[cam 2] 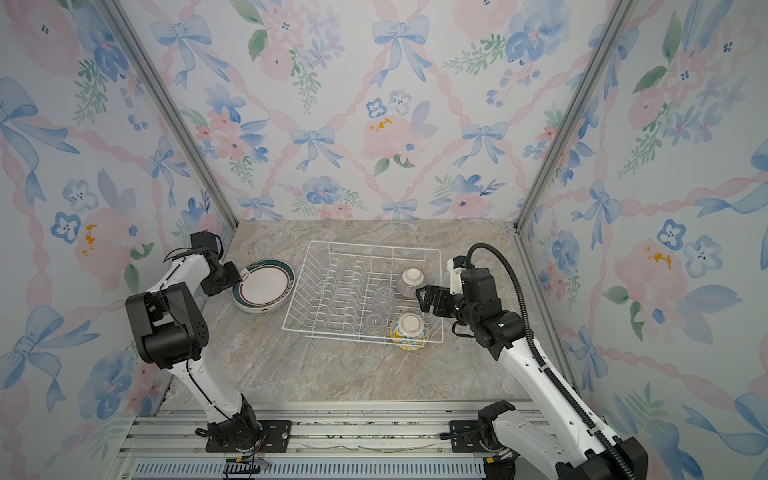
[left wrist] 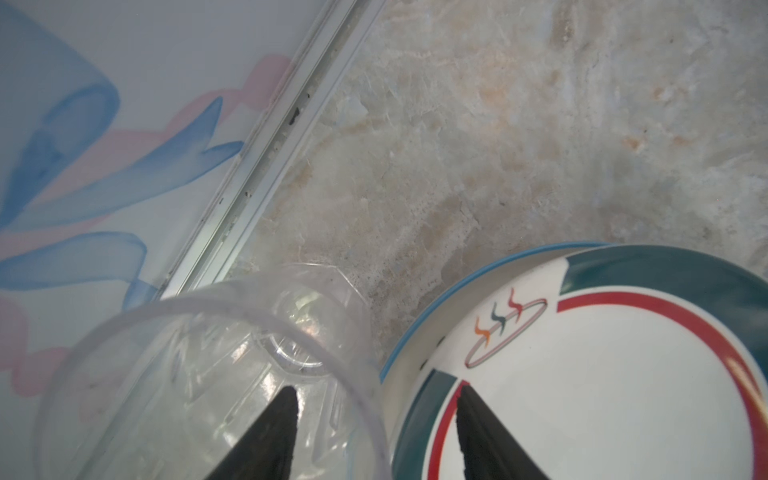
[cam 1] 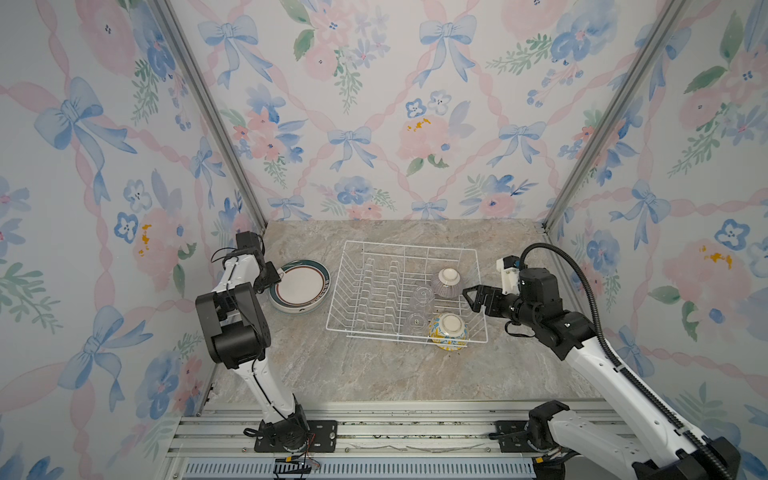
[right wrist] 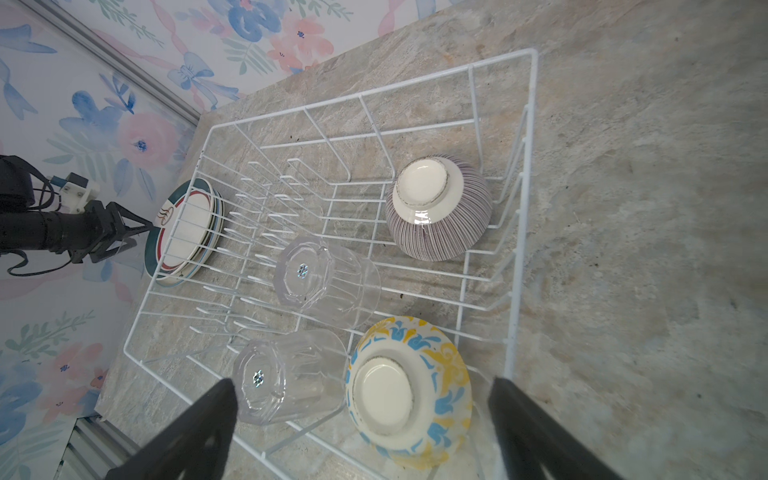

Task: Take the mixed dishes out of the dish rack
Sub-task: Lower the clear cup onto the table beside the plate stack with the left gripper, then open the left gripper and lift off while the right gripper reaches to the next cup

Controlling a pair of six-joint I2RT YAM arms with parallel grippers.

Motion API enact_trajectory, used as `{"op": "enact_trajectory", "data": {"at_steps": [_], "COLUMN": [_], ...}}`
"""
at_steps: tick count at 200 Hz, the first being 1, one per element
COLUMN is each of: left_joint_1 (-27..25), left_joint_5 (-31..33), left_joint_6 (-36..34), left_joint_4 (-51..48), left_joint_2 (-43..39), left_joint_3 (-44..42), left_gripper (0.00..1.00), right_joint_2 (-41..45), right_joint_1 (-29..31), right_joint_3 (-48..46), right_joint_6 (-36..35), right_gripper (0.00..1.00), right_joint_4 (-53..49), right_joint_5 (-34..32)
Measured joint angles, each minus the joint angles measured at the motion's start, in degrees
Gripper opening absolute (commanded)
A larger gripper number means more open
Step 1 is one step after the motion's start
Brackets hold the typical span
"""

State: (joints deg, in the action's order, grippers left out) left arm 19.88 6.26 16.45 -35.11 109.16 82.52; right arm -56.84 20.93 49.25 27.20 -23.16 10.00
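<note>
white wire dish rack (cam 1: 376, 286) sits mid-frame in both top views, holding two upturned clear cups (cam 1: 423, 296), a purple-striped bowl (cam 1: 446, 283) and a yellow-blue bowl (cam 1: 449, 331). left jaws stand spread astride the wall of a third cup (left wrist: 208, 365) beside stacked plates (cam 1: 300, 284); right jaws gape above the rack's right side.

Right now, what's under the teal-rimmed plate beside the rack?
More plates. The teal-rimmed plate tops a stack, and the edge of a blue-rimmed plate shows beneath it. The lower plates' faces are covered and their exact count is unclear.
</note>
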Motion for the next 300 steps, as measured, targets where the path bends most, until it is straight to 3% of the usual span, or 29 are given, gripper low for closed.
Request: {"op": "enact_trajectory", "data": {"at_steps": [17, 97, 155, 209, 300], "left_joint_1": [-0.26, -4.5, -11.34, -17.33, -17.75], "left_joint_5": [0.39, 1.03, -3.28, -11.98, -24.83], "left_joint_6": [0.17, 0.11, 0.74, 6.21, 18.91], "left_joint_4": [-0.39, -0.85, -0.68, 2.86, 14.29], "left_joint_2": [-0.96, -14.88, -30.21, -47.25, -71.67], "left_joint_3": [-0.04, -0.11, -4.61, -21.38, -51.21], "left_gripper": [0.98, 0.98, 0.98, 0.98, 0.98], "right_joint_2": [-0.68, -4.79, -10.75, -18.49, -26.71], "right_joint_1": [0.0, 1.11, 8.85, 13.16, 14.01], "right_joint_3": [0.0, 0.0, 1.75, 7.89, 14.03], "right_joint_6": [-0.31, -0.66, -0.66, -1.42, -1.14], "right_gripper": [0.97, 0.96, 0.97, 0.97, 0.97], "right_joint_4": [0.0, 0.02, 0.15, -0.04, -1.07], "right_joint_5": [0.0, -0.42, -2.84, -4.96, -7.82]}}
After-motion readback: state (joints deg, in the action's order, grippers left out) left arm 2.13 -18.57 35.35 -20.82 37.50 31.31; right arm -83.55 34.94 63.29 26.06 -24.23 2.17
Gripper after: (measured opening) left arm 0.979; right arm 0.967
